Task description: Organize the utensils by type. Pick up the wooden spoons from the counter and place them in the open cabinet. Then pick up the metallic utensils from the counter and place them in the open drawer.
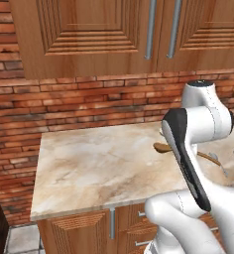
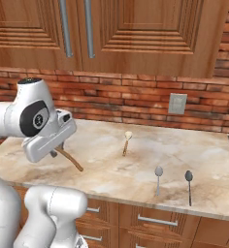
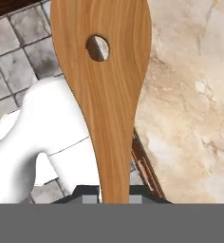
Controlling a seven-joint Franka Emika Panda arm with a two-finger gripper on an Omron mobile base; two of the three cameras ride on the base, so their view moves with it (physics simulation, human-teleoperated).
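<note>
Bench [image 2: 136, 169]: claw [image 3: 115, 197] clamped on wooden spatula [image 3: 104, 95] handle, lifted near left front edge. Stiff, light, smooth; mid-handle grip looks best. Small wooden spoon [image 2: 126, 142] mid-bench; two metal spoons [image 2: 158, 179] near right front edge.

Base views flank the arm, sharing the counter [image 1: 99, 163], hand view close above it

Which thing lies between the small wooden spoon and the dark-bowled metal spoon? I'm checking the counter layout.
In the right base view, the pale metal spoon lies between the wooden spoon and the dark-bowled metal spoon, on the counter.
</note>
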